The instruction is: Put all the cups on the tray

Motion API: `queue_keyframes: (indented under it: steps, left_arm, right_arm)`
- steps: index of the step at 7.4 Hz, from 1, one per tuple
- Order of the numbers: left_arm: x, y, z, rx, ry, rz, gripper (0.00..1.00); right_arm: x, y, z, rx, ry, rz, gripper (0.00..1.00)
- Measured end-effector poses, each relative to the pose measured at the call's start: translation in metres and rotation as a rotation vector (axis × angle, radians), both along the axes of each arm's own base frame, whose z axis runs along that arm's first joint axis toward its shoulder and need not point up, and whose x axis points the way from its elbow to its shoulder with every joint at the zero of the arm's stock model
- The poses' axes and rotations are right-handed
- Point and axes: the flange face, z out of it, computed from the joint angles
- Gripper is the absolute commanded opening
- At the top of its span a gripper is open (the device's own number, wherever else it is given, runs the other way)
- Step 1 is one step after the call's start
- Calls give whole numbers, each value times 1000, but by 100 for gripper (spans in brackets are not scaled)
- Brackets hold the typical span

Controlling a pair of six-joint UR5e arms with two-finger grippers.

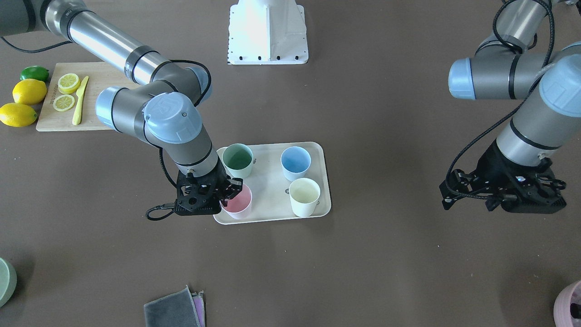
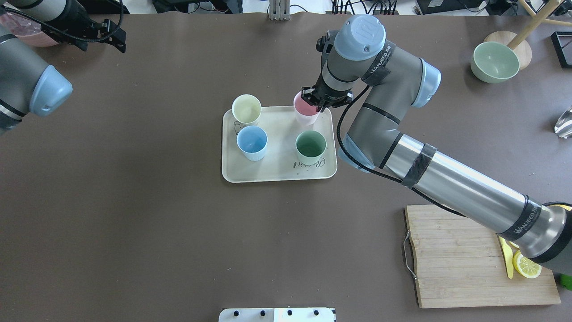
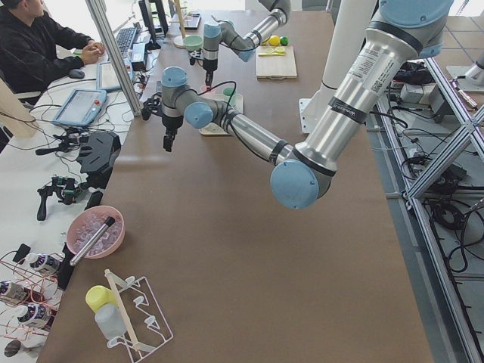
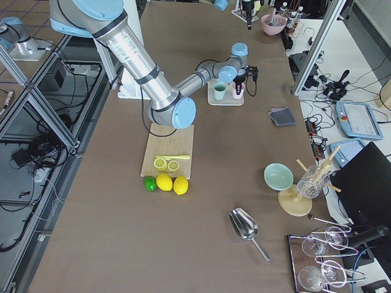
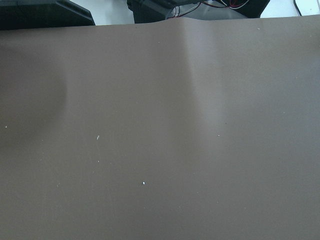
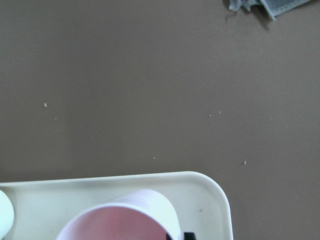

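Right gripper (image 1: 229, 190) looks clamped on the pink cup (image 1: 238, 205) rim, cup sitting in the tray (image 1: 272, 193) corner near 3 other cups (image 1: 295, 162). Probably light, stiff, slick: rim pinch works. Left gripper (image 1: 504, 193): open, empty.

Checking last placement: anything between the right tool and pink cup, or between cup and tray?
Nothing visible. The right tool is at the pink cup's rim, over the tray's corner; the green cup stands clear beside it.

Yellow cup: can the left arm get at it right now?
Probably yes. The yellow cup stands at the tray corner nearest the left gripper, with only table between them; the right gripper is at the pink cup on the far side.
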Motion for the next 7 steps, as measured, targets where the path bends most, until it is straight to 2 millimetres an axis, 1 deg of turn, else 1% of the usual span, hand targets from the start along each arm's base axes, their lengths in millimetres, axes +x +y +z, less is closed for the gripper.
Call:
queue_keyframes:
  steps: [2,3,4,5,6,7]
  left_arm:
    - [-3,0,2,-2,0,-1,98]
    - [-6,0,3,-1,0,-5,98]
    - [-13,0,1,4,4,-11,98]
    - [-31,1,3,12,8,-14,98]
    - [-60,4,15,25,10,-3,98]
    - [-88,8,29,40,13,17,98]
  right_arm:
    - [-1,1,-4,-21,-6,20,100]
    - [8,-7,-12,-24,-15,32,100]
    - [32,-24,-20,-31,-38,36,100]
    - [69,-45,-21,-44,-66,21,100]
    - [116,-61,-11,-43,-84,-11,100]
    - [172,-67,13,-23,-82,-48,100]
